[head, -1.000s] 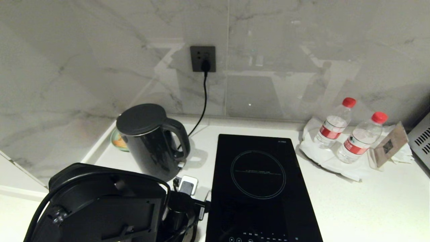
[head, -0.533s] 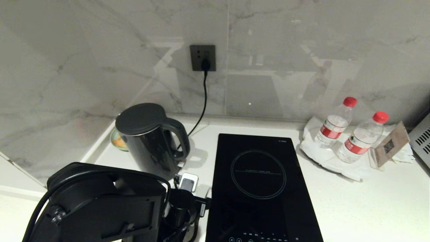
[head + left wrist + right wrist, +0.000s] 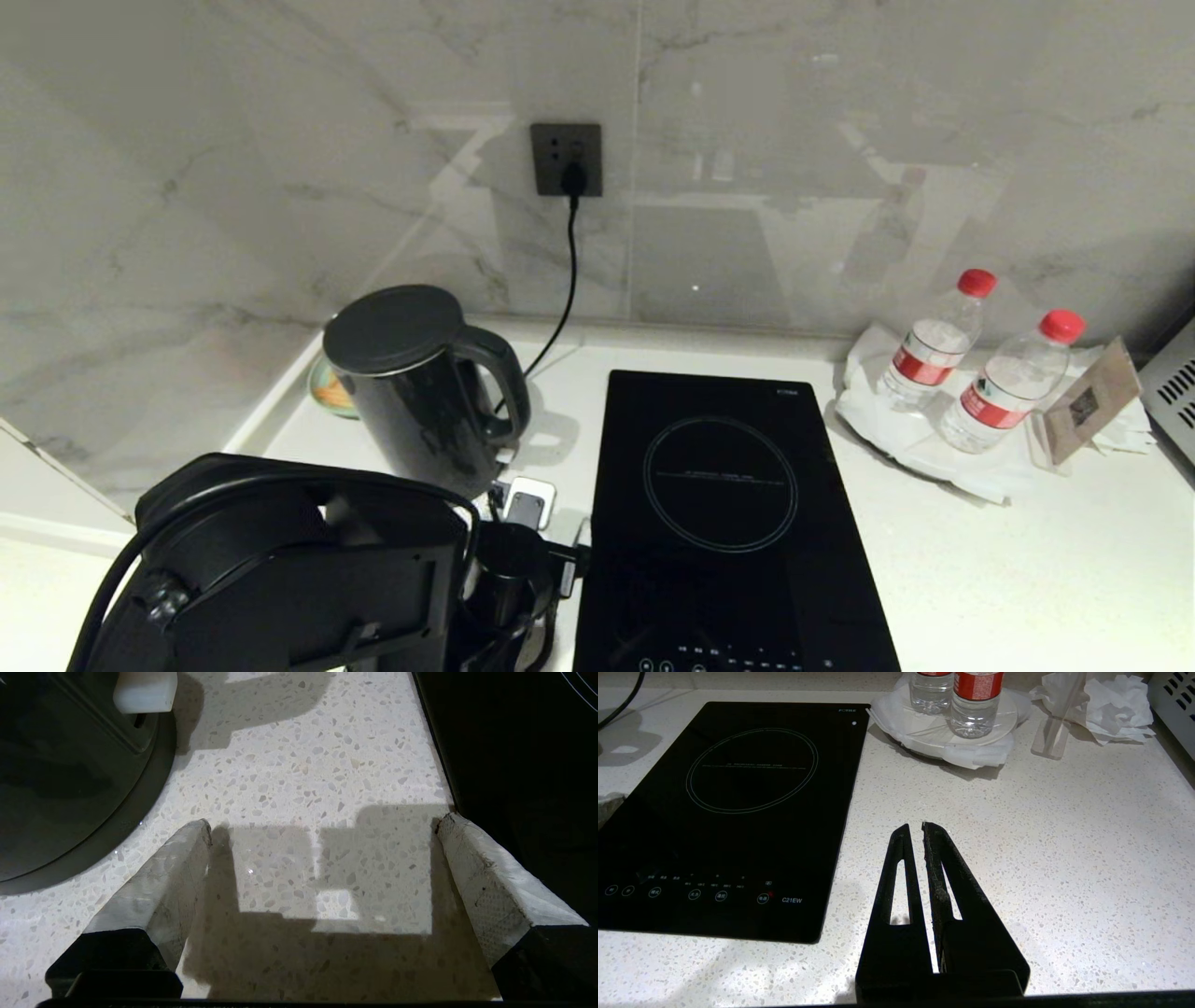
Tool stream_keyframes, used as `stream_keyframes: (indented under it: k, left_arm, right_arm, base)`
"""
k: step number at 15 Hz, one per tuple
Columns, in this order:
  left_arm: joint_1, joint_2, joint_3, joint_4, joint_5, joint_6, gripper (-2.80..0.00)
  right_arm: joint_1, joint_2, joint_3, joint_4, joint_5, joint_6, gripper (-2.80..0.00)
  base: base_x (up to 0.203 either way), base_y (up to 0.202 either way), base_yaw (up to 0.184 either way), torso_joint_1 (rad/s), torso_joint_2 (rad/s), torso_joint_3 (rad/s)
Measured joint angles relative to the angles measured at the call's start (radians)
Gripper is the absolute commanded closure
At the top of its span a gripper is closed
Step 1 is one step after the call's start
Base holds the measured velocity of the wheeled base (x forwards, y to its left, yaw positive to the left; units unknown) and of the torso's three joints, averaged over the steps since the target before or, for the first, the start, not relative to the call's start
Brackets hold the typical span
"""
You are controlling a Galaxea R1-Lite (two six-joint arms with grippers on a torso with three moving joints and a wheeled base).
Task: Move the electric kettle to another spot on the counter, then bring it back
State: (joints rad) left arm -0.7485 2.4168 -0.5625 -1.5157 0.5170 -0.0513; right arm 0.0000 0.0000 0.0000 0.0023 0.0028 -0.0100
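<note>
Item one, the electric kettle (image 3: 415, 383): we find it upright at the back left of the counter (image 3: 1027, 569), lid on, loop handle turned toward the induction hob (image 3: 728, 523). It sits on its round base (image 3: 140, 798), whose dark rim shows in the left wrist view. A cord (image 3: 567, 271) runs from beside the kettle up to the wall socket (image 3: 566, 159). Behind the kettle, against the wall, we note part of a small green-rimmed dish (image 3: 327, 392).

Item two, the left gripper (image 3: 322, 826): we see its two pale fingers (image 3: 168, 877) spread wide with nothing between them but speckled worktop — one finger is near the base rim, the other at the hob's edge. In the head view the left arm (image 3: 280, 569) fills the lower left corner, in front of the kettle and apart from it.

Item three, the right gripper (image 3: 915, 828): we log its black fingers as pressed nearly together, holding nothing, hanging over bare counter just right of the hob's control strip.

Item four, remaining stock — two water bottles (image 3: 934, 341) with red caps and red labels stand on a white plate (image 3: 1008, 716) at the right rear, crumpled white paper (image 3: 1111, 704) beside them, and a small brown card in a clear stand (image 3: 1088, 401) next to that. A vented metal appliance (image 3: 1172, 383) shows at the far right edge.
</note>
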Motion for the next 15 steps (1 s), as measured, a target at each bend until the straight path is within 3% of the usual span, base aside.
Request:
stream_keyframes:
  k: [7,15]
  left_arm:
    - [0.005,-0.033,-0.040,-0.007,0.001,0.002,-2.80]
    - [0.016,-0.094,0.003,-0.005,0.008,0.001,-2.80]
  right_arm:
    - [0.000,0.000,0.000,0.000,0.000,0.000,0.00]
    - [-0.001,0.000,0.000,0.000,0.000,0.000,0.00]
  base:
    - [0.000,0.000,0.000,0.000,0.00,0.000]
    - [0.000,0.000,0.000,0.000,0.00,0.000]
